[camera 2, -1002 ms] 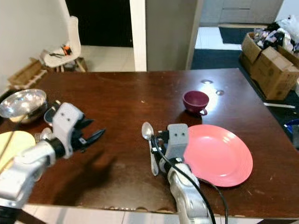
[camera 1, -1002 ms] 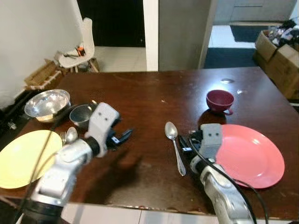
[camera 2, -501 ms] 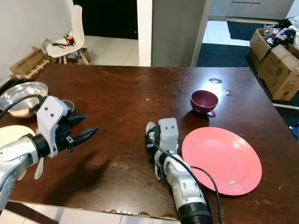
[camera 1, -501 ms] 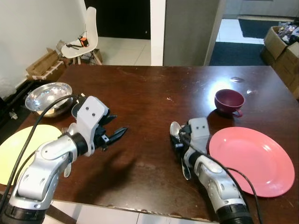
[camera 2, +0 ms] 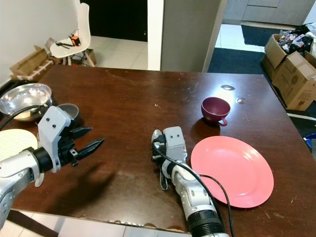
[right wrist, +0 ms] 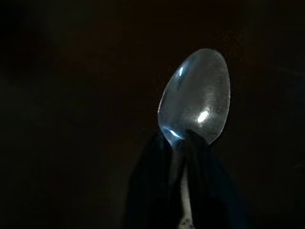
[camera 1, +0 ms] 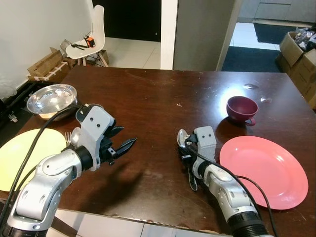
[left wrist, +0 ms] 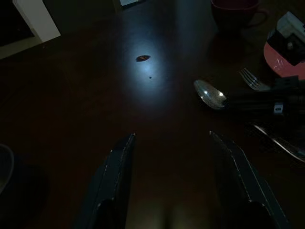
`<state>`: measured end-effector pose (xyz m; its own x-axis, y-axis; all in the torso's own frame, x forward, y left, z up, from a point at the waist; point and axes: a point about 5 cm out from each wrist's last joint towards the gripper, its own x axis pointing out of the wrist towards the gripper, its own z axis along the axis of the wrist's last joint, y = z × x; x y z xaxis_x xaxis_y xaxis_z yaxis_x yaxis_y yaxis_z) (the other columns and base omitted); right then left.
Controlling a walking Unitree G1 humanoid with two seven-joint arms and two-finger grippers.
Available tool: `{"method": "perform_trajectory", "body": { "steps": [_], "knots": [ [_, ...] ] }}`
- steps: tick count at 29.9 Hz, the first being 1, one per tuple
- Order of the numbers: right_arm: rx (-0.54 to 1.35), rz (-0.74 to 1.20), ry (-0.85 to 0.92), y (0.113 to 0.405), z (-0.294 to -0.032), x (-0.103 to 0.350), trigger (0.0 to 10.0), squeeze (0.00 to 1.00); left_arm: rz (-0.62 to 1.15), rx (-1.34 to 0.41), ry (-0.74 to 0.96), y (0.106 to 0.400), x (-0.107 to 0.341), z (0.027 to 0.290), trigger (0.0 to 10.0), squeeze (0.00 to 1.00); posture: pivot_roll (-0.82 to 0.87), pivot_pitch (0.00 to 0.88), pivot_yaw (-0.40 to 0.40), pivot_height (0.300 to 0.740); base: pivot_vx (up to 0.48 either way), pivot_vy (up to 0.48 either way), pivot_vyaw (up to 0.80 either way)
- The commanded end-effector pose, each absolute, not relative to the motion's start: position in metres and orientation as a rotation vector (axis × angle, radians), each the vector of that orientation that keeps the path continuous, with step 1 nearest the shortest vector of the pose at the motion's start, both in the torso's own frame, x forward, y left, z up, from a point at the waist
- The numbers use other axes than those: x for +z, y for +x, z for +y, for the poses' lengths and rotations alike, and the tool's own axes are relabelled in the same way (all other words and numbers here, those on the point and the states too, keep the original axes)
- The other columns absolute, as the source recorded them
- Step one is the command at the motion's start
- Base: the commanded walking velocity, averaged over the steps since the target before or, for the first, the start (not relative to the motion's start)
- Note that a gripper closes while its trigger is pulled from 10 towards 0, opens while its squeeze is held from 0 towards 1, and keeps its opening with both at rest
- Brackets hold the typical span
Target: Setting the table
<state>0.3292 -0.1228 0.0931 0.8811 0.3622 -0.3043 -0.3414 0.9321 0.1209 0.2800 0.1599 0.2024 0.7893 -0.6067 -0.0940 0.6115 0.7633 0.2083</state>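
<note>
One spoon (camera 1: 183, 138) lies on the tabletop (camera 1: 158, 94), just left of the pink plate (camera 1: 266, 170), with the right end effector (camera 1: 186, 148) pinching its neck.

Its bowl points away from the robot and its handle runs back toward the near edge, along the end effector's own line. The right arm is on it. The left end effector (camera 1: 120, 144) hovers well apart to the left, fingers spread, holding nothing.
</note>
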Motion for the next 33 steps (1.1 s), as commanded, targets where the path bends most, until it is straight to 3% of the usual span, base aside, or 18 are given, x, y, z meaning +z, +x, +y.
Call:
{"method": "perform_trajectory", "body": {
  "steps": [1, 10, 19, 27, 28, 29, 30, 31, 32, 33],
  "knots": [
    [0.36, 0.568, 0.101, 0.307, -0.124, 0.047, 0.0, 0.0, 0.037, -0.649, 0.228, 0.278, 0.2, 0.162, 10.0, 0.0, 0.07, 0.095, 0.099, 0.74, 0.0, 0.0, 0.0],
    [0.362, 0.564, 0.183, 0.309, -0.126, 0.051, 0.0, 0.0, 0.045, -0.64, 0.213, 0.276, 0.196, 0.158, 10.0, 0.0, 0.06, 0.09, 0.093, 0.74, 0.0, 0.0, 0.0],
    [0.502, 0.206, 0.31, 0.318, -0.122, 0.123, 0.0, 0.0, 0.046, -0.631, 0.206, 0.278, 0.193, 0.156, 10.0, 0.0, 0.04, 0.086, 0.099, 0.74, 0.0, 0.0, 0.0],
    [0.61, 0.171, 0.197, 0.307, -0.121, 0.143, 0.0, 0.0, 0.046, -0.632, 0.203, 0.28, 0.193, 0.155, 10.0, 0.0, 0.02, 0.092, 0.099, 0.74, 0.0, 0.0, 0.0],
    [0.626, 0.187, 0.158, 0.305, -0.121, 0.14, 0.5, 0.0, 0.045, -0.631, 0.203, 0.281, 0.193, 0.155, 10.0, 0.0, 0.02, 0.093, 0.099, 0.74, 0.0, 0.0, 0.0],
    [0.634, 0.205, 0.117, 0.302, -0.121, 0.137, 8.2, 0.0, 0.046, -0.631, 0.203, 0.281, 0.193, 0.154, 10.0, 0.0, 0.02, 0.093, 0.099, 0.74, 0.0, 0.0, 0.0],
    [0.634, 0.231, 0.105, 0.301, -0.12, 0.133, 10.0, 0.17, 0.046, -0.63, 0.203, 0.281, 0.193, 0.154, 10.0, 0.0, 0.02, 0.094, 0.098, 0.74, 0.0, 0.0, 0.0],
    [0.634, 0.231, 0.105, 0.301, -0.12, 0.133, 10.0, 0.17, 0.046, -0.63, 0.203, 0.281, 0.193, 0.154, 10.0, 0.0, 0.02, 0.094, 0.098, 0.74, 0.0, 0.0, 0.0],
    [0.63, 0.26, 0.107, 0.3, -0.12, 0.129, 10.0, 0.96, 0.046, -0.63, 0.203, 0.281, 0.192, 0.154, 10.0, 0.0, 0.02, 0.096, 0.097, 0.74, 0.0, 0.0, 0.0],
    [0.63, 0.26, 0.107, 0.3, -0.12, 0.129, 10.0, 0.96, 0.046, -0.63, 0.203, 0.281, 0.192, 0.154, 10.0, 0.0, 0.02, 0.096, 0.097, 0.74, 0.0, 0.0, 0.0]
  ]
}}
